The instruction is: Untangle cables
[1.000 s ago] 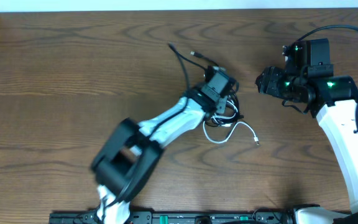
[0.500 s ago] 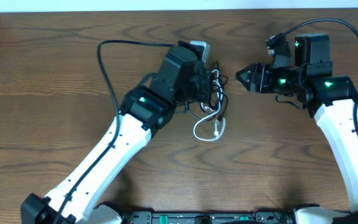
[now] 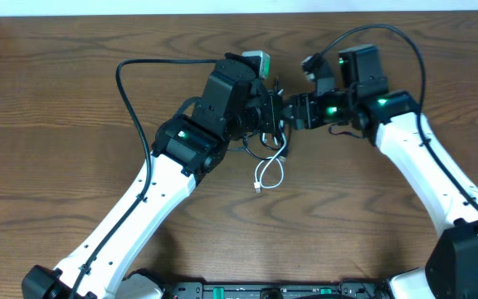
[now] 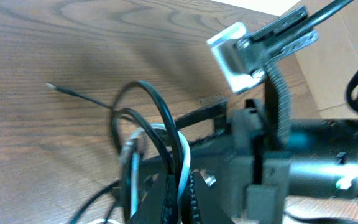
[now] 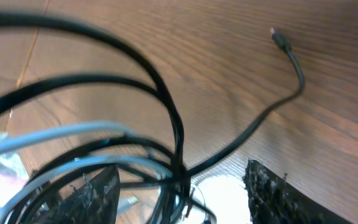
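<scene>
Your left gripper point(image 4: 179, 198) pinched the thin black-and-white cables point(image 4: 169, 121); your right gripper point(image 5: 182, 193) gaped around them. They looked limp and light; you needed to grip just one, close in.

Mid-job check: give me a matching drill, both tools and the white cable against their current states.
Things:
1. left tool
2. right tool
3. white cable

States:
a. open around the cable bundle
b. trails a loop and plug out of the bundle
c. shut on the cable bundle

Pairs: 1-c, 2-a, 3-b.
</scene>
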